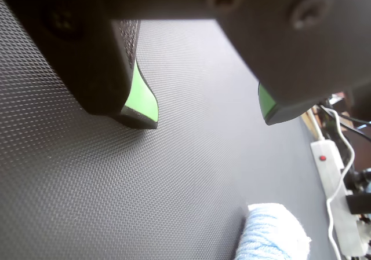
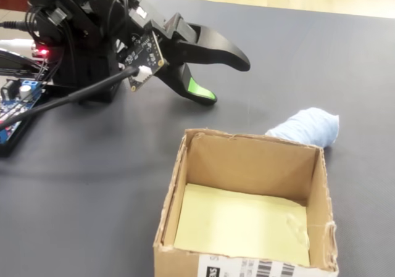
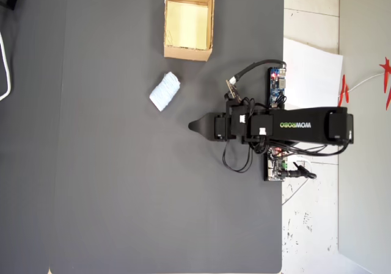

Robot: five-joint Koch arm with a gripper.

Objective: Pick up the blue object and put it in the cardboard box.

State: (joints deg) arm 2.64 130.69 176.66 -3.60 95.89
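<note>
The blue object (image 3: 165,91), a small pale-blue cloth-like lump, lies on the dark mat just outside the cardboard box (image 3: 188,53). In the fixed view the blue object (image 2: 305,127) rests behind the cardboard box's (image 2: 247,160) far right corner; the box holds only its pale yellow floor. My gripper (image 2: 225,79) hovers low over the mat, open, with nothing between its green-padded jaws. From overhead, the gripper (image 3: 192,126) sits to the right of and below the lump, apart from it. The wrist view has the gripper (image 1: 207,118) over bare mat, with the blue object (image 1: 272,234) at the bottom edge.
A white power strip (image 1: 333,179) with a cable lies past the mat's right edge in the wrist view. Circuit boards (image 3: 278,85) and wires sit by the arm's base. A white paper sheet (image 3: 311,72) lies beside the mat (image 3: 122,182).
</note>
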